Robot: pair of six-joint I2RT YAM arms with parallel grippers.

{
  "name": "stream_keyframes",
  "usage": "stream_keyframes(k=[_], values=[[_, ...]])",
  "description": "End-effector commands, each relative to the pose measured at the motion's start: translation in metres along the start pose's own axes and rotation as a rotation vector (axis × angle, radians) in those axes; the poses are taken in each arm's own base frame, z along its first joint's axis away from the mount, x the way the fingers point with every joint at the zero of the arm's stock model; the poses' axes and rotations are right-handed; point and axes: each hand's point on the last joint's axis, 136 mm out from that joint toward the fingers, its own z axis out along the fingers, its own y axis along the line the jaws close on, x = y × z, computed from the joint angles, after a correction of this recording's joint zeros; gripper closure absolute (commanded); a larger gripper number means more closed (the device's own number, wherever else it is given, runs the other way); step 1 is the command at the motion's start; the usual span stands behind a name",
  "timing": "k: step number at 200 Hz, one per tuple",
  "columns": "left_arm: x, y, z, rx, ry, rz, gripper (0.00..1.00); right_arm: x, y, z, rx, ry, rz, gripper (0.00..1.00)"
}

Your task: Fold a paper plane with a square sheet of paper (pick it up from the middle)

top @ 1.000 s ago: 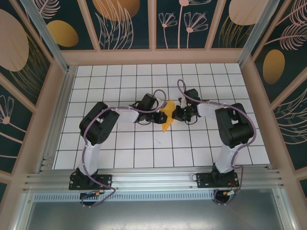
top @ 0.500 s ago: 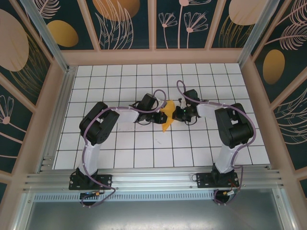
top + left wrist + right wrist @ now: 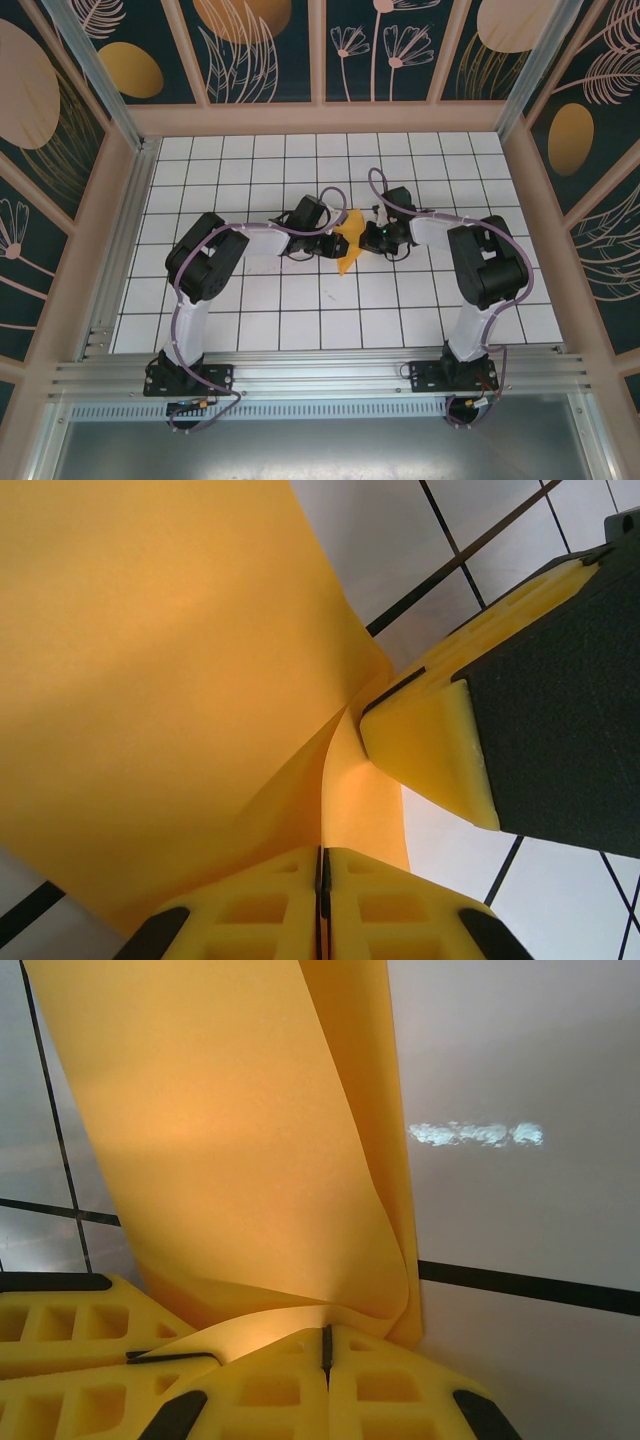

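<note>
The orange sheet of paper (image 3: 347, 243) is loosely bent, not yet a paper plane, and rests on the middle of the table, its tip toward the near side. My left gripper (image 3: 335, 238) is shut on its left side and my right gripper (image 3: 366, 236) is shut on its right side. In the left wrist view the left gripper (image 3: 322, 852) pinches a fold of the paper (image 3: 170, 660), with a right finger (image 3: 440, 750) pressed against it from the right. In the right wrist view the right gripper (image 3: 326, 1332) clamps the curled edge of the paper (image 3: 230, 1140), beside the left gripper's fingers (image 3: 60, 1330).
The white gridded table (image 3: 300, 300) lies under both arms. Wooden walls (image 3: 330, 118) and an aluminium post (image 3: 110, 90) enclose it on three sides. A metal rail (image 3: 320, 375) with the arm bases runs along the near edge.
</note>
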Motion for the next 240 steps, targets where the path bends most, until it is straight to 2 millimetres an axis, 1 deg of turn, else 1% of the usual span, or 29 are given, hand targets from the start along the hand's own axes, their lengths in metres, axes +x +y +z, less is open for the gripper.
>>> stream_keyframes(k=[1, 19, 42, 85, 97, 119, 133, 142, 157, 178, 192, 203, 228, 240], values=[[0.024, 0.021, 0.004, -0.067, 0.073, -0.048, 0.88, 0.005, -0.004, -0.003, 0.029, 0.000, 0.008, 0.98], [0.024, 0.022, 0.004, -0.067, 0.072, -0.051, 0.88, -0.002, 0.018, -0.017, -0.057, -0.033, -0.005, 0.98], [0.023, 0.021, 0.005, -0.063, 0.070, -0.052, 0.88, 0.005, 0.034, -0.021, -0.133, -0.028, -0.007, 0.98], [0.022, 0.020, 0.004, -0.059, 0.067, -0.053, 0.88, 0.025, 0.033, -0.011, -0.150, 0.004, 0.022, 0.98], [0.022, 0.019, 0.004, -0.056, 0.067, -0.052, 0.88, 0.029, 0.027, -0.006, -0.137, 0.016, 0.032, 0.98], [0.023, 0.020, 0.005, -0.056, 0.070, -0.051, 0.88, 0.036, 0.011, 0.004, -0.077, 0.032, 0.053, 0.98], [0.023, 0.020, 0.005, -0.058, 0.072, -0.052, 0.88, 0.038, 0.002, 0.006, -0.033, 0.037, 0.056, 0.99], [0.024, 0.020, 0.005, -0.058, 0.074, -0.050, 0.88, 0.037, 0.000, 0.005, -0.020, 0.036, 0.053, 0.99], [0.025, 0.021, 0.005, -0.064, 0.072, -0.052, 0.88, 0.034, 0.010, -0.001, -0.054, 0.025, 0.029, 0.99], [0.024, 0.021, 0.005, -0.063, 0.070, -0.052, 0.88, 0.028, 0.034, -0.014, -0.124, -0.005, 0.001, 0.98], [0.023, 0.022, 0.004, -0.065, 0.066, -0.051, 0.88, 0.027, 0.041, -0.018, -0.143, -0.014, -0.006, 0.97], [0.022, 0.020, 0.005, -0.058, 0.065, -0.052, 0.88, 0.029, 0.045, -0.018, -0.157, -0.012, -0.010, 0.97], [0.021, 0.020, 0.003, -0.065, 0.061, -0.045, 0.88, 0.042, 0.050, -0.014, -0.185, 0.002, 0.006, 0.98], [0.019, 0.020, 0.003, -0.069, 0.057, -0.044, 0.88, 0.045, 0.049, -0.012, -0.181, 0.006, 0.016, 0.97]])
